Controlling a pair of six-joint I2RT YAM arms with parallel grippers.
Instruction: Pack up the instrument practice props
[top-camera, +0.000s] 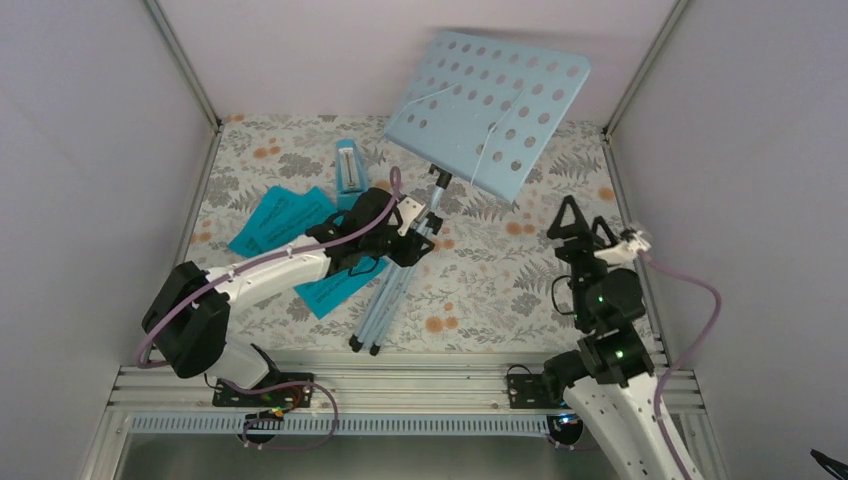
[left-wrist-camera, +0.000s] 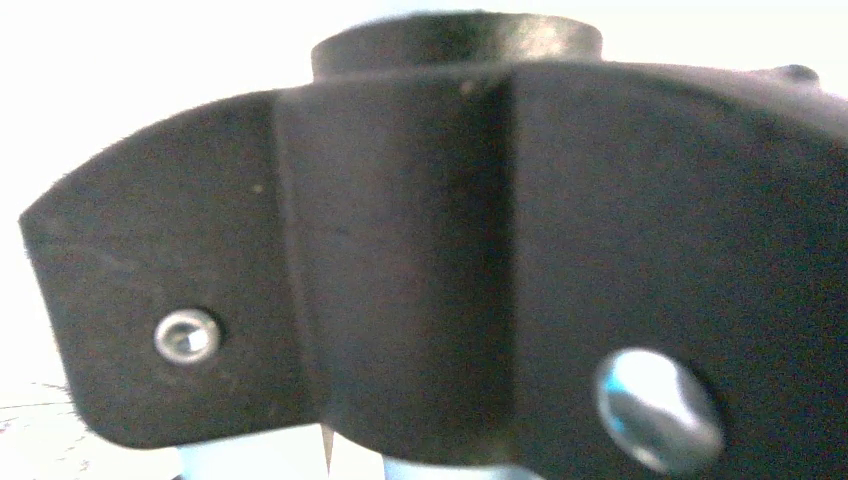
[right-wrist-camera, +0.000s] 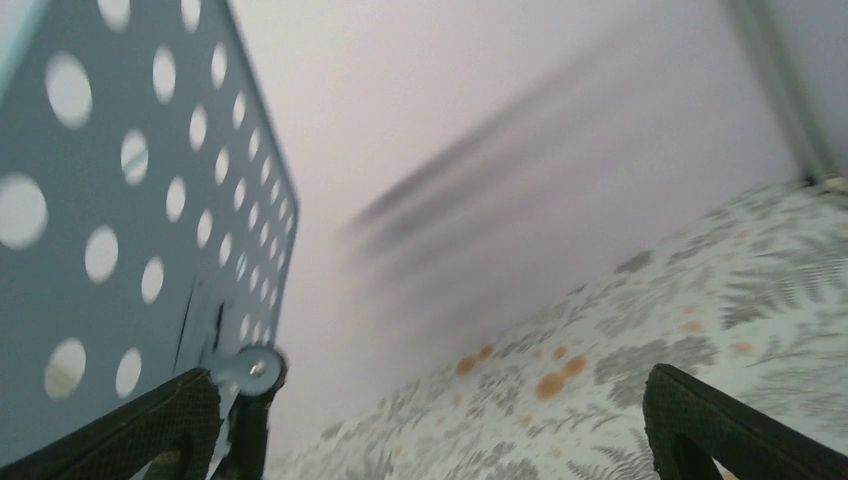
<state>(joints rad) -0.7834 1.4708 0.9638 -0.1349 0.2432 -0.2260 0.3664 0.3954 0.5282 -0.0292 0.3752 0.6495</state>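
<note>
Black music stand hub (left-wrist-camera: 450, 250) fills view, two silver screws (left-wrist-camera: 187, 335), blurred

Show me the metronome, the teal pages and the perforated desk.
metronome (top-camera: 349, 166), top view, front face.
teal pages (top-camera: 280, 221), top view, left sheet.
perforated desk (top-camera: 488, 110), top view, plate centre.

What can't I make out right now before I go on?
Left tool, top view: jaws hidden by its own wrist; grip on the stand unclear.
Left wrist view: a blurred black bracket fills the frame.
Pages, top view: partly under the left arm; count unclear.
</note>
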